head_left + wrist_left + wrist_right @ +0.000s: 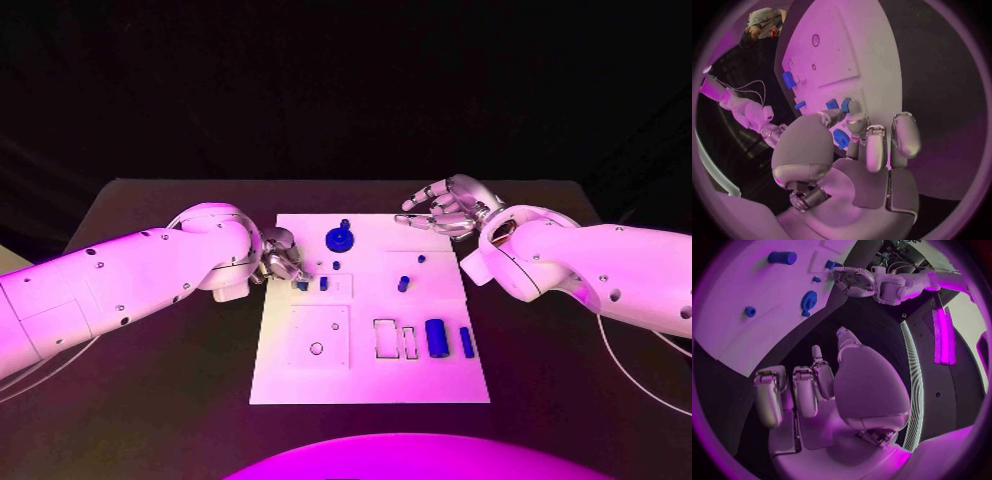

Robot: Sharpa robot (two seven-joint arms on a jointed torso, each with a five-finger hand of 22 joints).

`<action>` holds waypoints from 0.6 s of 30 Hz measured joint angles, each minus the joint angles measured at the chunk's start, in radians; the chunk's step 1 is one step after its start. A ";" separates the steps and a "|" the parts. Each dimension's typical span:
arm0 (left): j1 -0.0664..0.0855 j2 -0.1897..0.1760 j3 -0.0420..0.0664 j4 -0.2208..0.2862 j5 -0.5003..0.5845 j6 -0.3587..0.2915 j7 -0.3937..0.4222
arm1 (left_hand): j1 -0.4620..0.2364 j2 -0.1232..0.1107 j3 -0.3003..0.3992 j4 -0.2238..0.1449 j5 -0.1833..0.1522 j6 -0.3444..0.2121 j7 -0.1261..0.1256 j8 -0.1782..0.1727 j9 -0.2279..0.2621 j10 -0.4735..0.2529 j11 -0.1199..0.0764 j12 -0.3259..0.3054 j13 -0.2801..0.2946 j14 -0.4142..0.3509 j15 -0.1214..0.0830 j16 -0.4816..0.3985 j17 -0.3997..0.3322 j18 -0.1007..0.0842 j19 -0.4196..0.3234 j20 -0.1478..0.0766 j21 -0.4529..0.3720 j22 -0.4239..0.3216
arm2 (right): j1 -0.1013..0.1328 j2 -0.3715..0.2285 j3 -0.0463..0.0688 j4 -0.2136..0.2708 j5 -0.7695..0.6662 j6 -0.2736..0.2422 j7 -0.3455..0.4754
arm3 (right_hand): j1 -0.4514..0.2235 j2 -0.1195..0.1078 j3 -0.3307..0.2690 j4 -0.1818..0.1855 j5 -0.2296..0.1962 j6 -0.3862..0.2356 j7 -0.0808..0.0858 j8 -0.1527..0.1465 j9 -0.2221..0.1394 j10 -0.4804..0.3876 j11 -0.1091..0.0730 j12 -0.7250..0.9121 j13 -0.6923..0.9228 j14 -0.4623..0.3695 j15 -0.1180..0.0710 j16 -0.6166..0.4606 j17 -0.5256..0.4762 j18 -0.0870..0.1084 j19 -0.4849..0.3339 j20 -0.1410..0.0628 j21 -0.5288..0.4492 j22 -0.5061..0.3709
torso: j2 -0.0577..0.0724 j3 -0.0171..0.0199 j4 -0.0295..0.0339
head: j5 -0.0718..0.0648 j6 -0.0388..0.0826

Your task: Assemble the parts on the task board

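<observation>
Robot hands at the task board

The task board (369, 350) is lying mid-worktop (159, 380). The left robot hand (281, 258) is pinching a small blue piece (302, 285) at the board's left edge. The right robot hand (447, 208) is hovering empty, fingers spread, off its far right corner.

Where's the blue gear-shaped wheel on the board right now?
In the head view, the blue wheel sits near the far edge of the task board, just left of centre, between the left hand and right hand.
</observation>
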 measured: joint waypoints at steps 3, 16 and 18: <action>0.000 -0.001 0.000 0.000 0.002 -0.002 -0.001 | -0.011 -0.011 0.007 0.004 0.000 -0.001 -0.001 0.004 0.002 0.000 0.000 0.000 0.000 0.000 0.000 0.000 0.000 0.000 0.002 -0.002 0.000 0.002 | 0.000 0.000 0.000 0.000 0.000 0.000 0.000 | 0.000 0.000 0.000 0.000 0.000 0.000 0.000 0.000 0.000 0.000 0.000 0.000 0.000 0.000 0.000 0.000 0.000 0.000 0.000 0.000 0.000 0.000 | 0.000 0.0000 0.0000 | 0.000 0.000; -0.002 -0.004 -0.001 0.004 0.006 -0.014 -0.004 | -0.049 -0.012 0.024 0.015 0.000 0.006 -0.008 0.012 0.007 0.008 0.000 0.005 0.005 0.000 0.000 0.000 0.000 0.000 0.002 -0.002 0.000 0.007 | -0.001 0.001 0.000 -0.001 0.000 0.000 -0.001 | 0.000 0.000 0.000 0.000 0.000 0.000 0.000 0.000 0.000 0.000 0.000 0.000 0.000 0.000 0.000 0.000 0.000 0.000 0.000 0.000 0.000 0.000 | 0.000 0.0003 -0.0004 | 0.001 0.000; -0.002 -0.004 -0.001 0.004 0.007 -0.015 -0.005 | -0.050 -0.013 0.024 0.015 0.000 0.006 -0.008 0.012 0.007 0.008 0.000 0.005 0.007 0.000 0.000 0.000 0.000 0.000 0.002 -0.002 0.000 0.007 | -0.001 0.001 0.000 -0.001 0.000 0.000 -0.001 | 0.000 0.000 0.000 0.000 0.000 0.000 0.000 0.000 0.000 0.000 0.000 0.000 0.000 0.000 0.000 0.000 0.000 0.000 0.000 0.000 0.000 0.000 | 0.000 0.0007 -0.0005 | 0.000 0.000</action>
